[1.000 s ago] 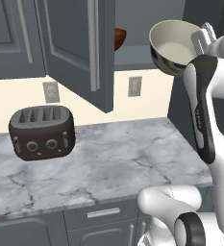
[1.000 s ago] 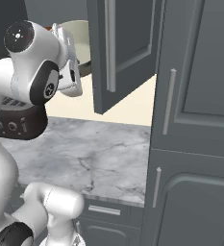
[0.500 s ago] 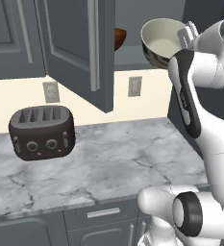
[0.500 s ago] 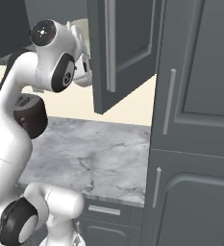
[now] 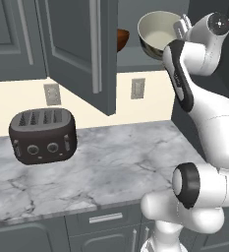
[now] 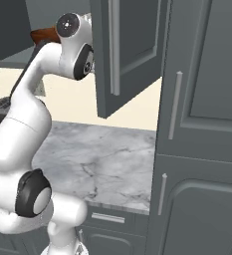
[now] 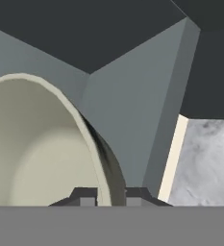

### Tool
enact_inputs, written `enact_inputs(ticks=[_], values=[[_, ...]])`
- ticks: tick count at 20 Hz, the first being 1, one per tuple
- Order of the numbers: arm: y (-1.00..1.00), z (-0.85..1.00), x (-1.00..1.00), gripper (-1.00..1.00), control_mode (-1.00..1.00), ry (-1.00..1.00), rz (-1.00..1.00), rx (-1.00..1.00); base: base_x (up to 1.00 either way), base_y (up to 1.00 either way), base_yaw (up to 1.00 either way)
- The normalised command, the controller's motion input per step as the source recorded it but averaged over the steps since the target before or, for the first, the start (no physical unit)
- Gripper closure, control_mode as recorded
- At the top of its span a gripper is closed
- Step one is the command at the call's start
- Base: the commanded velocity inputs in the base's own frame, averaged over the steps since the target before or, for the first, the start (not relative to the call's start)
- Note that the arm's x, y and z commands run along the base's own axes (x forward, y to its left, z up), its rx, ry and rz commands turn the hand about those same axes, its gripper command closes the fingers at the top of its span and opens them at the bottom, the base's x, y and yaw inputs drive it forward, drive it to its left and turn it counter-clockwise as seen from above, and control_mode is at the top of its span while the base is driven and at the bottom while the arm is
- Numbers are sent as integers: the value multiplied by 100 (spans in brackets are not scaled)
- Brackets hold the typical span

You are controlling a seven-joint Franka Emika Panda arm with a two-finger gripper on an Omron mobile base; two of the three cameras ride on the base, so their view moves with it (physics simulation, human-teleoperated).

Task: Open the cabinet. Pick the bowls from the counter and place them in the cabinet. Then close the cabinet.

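Observation:
The pale cream-green bowl (image 5: 157, 30) hangs tilted in the air at the open cabinet's (image 5: 81, 44) mouth, above the grey shelf (image 5: 135, 63). My gripper (image 5: 179, 32) is shut on its right rim. In the hand view the bowl (image 7: 36, 144) is at the left, with its rim pinched between the fingertips (image 7: 87, 197) of the gripper (image 7: 111, 197) and the cabinet's grey inner walls (image 7: 128, 110) behind it. The reddish-brown bowl (image 5: 122, 39) sits on the shelf behind the open door; it is also seen as bowl (image 6: 44, 34) behind my arm. The marble counter (image 5: 111, 162) lies below.
A dark toaster (image 5: 42, 135) stands on the counter at the left. The open door (image 6: 127, 55) juts out over the counter. A tall dark cabinet (image 6: 202, 124) closes off the right side. Two wall outlets (image 5: 137, 88) sit on the cream backsplash.
My arm has carried the cream bowl up and to the left, closer to the cabinet opening. The grip on the rim has stayed the same.

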Motion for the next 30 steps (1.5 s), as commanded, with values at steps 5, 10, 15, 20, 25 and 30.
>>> enact_inputs(ticks=[5, 10, 15, 20, 25, 30], values=[[-29, 4, 59, 100, -100, 3, 0, 6, 0, 0, 0], [-16, 2, -18, 100, -100, -2, -1, 6, 0, 0, 0], [0, 0, 4, 100, -100, 0, 0, 0, 0, 0, 0], [0, 0, 21, 100, -100, 0, 0, 0, 0, 0, 0], [0, -4, 45, 100, -100, 0, 0, -1, 0, 0, 0], [0, 0, 19, 100, -100, 0, 0, 0, 0, 0, 0]])
